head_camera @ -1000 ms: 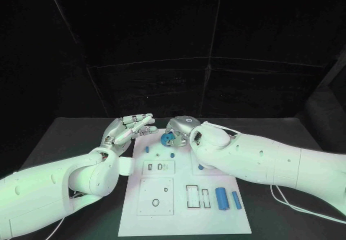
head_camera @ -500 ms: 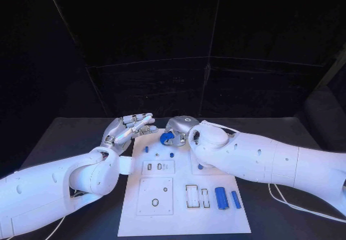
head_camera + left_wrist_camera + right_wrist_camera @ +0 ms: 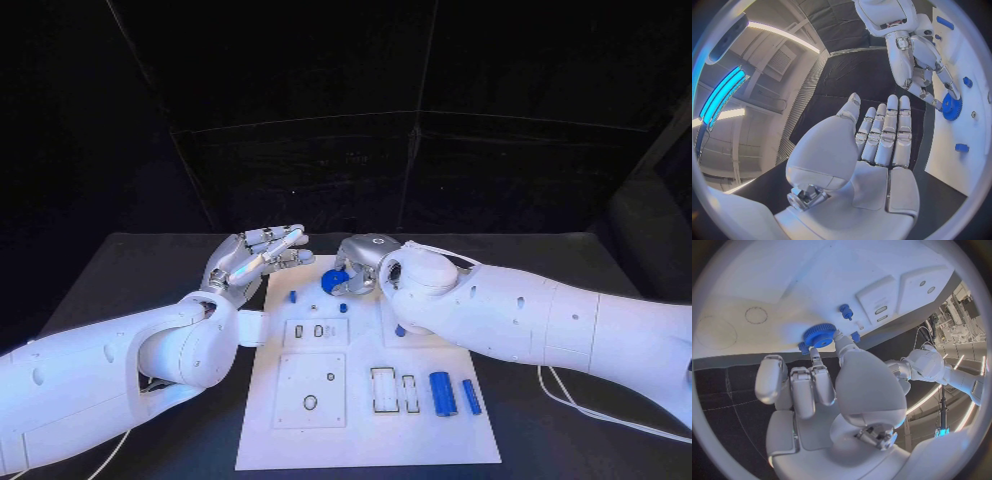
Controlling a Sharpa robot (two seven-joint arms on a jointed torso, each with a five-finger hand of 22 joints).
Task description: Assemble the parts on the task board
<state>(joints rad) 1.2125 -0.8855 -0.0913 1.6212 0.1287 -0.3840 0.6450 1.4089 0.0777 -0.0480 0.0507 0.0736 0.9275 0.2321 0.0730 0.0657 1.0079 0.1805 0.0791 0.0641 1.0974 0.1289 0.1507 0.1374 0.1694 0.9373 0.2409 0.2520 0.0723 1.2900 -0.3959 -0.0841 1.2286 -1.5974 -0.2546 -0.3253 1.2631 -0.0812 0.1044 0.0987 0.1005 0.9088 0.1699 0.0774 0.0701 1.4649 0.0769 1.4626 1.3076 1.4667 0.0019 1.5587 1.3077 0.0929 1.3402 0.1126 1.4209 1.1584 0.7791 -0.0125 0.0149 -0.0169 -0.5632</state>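
R hand (image 3: pixel 358 268) hung over the far end of the task board (image 3: pixel 369 440), holding a blue gear (image 3: pixel 335 281) pinched at its fingertips; the other fingers curled down around it. In the R wrist view the gear (image 3: pixel 820 334) sat right at the tips of that hand (image 3: pixel 817 390), teeth visible, flat face toward the board (image 3: pixel 804 280), close above its surface; can't tell if it touched. Just beside the gear in that view: a small blue peg (image 3: pixel 845 311) standing on the board, and little blue bits on either side of the gear, too small to tell apart.

L hand (image 3: pixel 257 256) was raised at the board's far L corner, palm sideways, fingers straight and close together, holding nothing. It sat just beside the R hand, not touching gear or board. L wrist view: flat palm (image 3: pixel 873 150) w/ the R hand (image 3: pixel 920 60) above it, gear (image 3: pixel 952 107) at that hand's fingertips over the white board (image 3: pixel 967 150).

Elsewhere on the board, nearer the robot: two blue cylinders (image 3: pixel 443 394) lying side by side at the R edge, next to rectangular slots (image 3: pixel 385 390); a square plate w/ an oval hole (image 3: pixel 310 403) to the L of them; small blue pegs (image 3: pixel 293 297) near the far end.
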